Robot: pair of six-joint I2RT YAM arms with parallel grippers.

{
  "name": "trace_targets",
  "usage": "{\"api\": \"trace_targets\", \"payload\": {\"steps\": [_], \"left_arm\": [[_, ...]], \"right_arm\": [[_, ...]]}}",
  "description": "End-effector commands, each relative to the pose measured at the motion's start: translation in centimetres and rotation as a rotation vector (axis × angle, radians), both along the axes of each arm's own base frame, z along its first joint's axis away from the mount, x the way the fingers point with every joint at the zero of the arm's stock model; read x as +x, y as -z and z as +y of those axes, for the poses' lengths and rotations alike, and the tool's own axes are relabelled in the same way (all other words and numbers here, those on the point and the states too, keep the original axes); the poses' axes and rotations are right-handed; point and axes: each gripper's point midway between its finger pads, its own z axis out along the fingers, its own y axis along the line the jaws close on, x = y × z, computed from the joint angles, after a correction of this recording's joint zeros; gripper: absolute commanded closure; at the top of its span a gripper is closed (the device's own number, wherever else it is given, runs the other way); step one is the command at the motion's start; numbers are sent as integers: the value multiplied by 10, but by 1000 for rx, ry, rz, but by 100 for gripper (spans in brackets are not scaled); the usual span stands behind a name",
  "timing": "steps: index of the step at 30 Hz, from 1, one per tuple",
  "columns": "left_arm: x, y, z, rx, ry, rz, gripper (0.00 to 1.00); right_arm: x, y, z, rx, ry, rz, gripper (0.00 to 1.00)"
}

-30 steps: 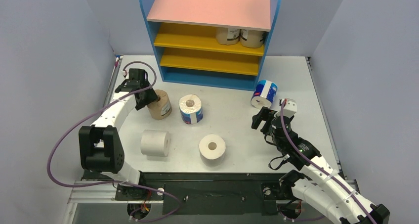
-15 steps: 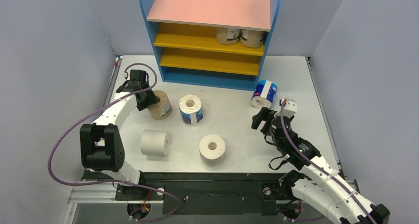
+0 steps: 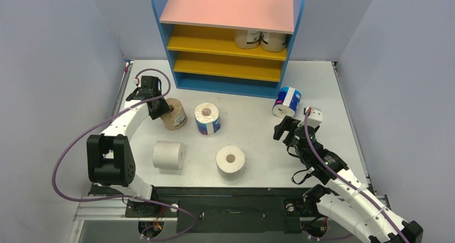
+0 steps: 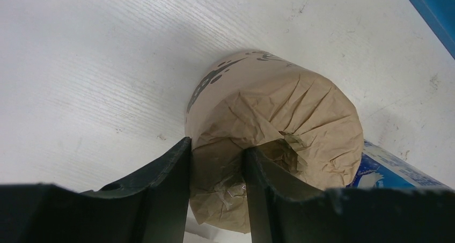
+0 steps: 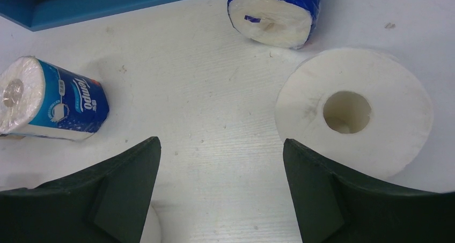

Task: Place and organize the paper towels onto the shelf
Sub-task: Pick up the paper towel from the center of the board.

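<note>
Pinch by the left fingers (image 4: 217, 149) holds the crumpled top end of the tan-wrapped roll (image 4: 279, 103), axis roughly upright on the desk (image 3: 252, 130), shelf (image 3: 225, 66) beyond to its right, nearer this arm; right fingers (image 5: 221, 144) hang spread, empty.

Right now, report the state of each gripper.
Left gripper: closed on the crumpled end of the tan-wrapped roll.
Right gripper: open, holding nothing.

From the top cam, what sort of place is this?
Probably a lab test cell rather than a home or shop: plain partition walls box in a white table, and a small, toy-coloured shelf stands at its far edge.
</note>
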Motion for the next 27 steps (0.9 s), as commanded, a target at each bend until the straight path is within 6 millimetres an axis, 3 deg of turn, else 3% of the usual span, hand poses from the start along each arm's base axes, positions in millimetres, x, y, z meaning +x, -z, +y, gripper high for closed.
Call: {"api": "trace_targets", "payload": {"steps": [1,13,18,22,27], "left_arm": [[8,-32,0,-5,7,-99,67],[4,-105,-6,-20,31,-251,69],[-5,-150,-13,-33,50,-355,69],[-17,-189,-32,-16,90,-450,69],[-35,-234,-85,-51,201,-556,69]], "right_arm": [[3,-7,-4,1,33,-22,21],[5,-17,-6,-4,46,-37,21],[5,-22,-7,-5,47,-46,21],[5,-27,-9,-6,50,-51,21],[3,-32,-13,-11,63,-62,21]]}}
